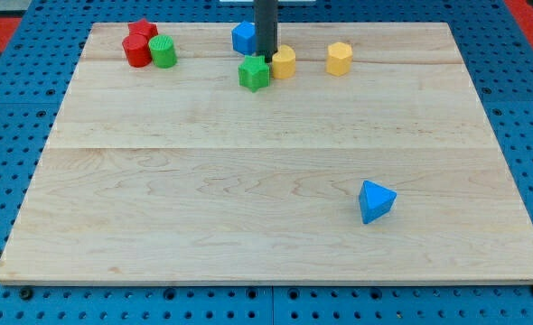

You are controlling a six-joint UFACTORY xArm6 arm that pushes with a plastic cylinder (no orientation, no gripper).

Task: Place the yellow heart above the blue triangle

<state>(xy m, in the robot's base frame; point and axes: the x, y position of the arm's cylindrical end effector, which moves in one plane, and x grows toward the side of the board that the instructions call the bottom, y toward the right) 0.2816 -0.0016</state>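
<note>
1. Camera view showed a pale wooden board (248, 181) on a blue pegboard table (4, 135), rod coming down from the far edge.
2. No gripper on this arm, so no jaw state to report; just the dark rod (265, 23), holding nothing.
3. My tip (265, 58) sat at the far side of the board, between the blue block (243, 38) on its left and a yellow block (284, 62) on its right. Contact with either: could not tell.
4. Green star-like block (255, 73) lay just near of the tip, touching or almost touching that yellow block.
5. Second yellow block (340, 59) stood further right, apart from the first. Which one was the heart: shapes too small to tell for sure.
6. Blue triangle (376, 200) sat alone at near right, well apart from both yellow blocks.
7. Far left: two red blocks (138, 45) bunched together, green cylinder (163, 52) touching their right side.
</note>
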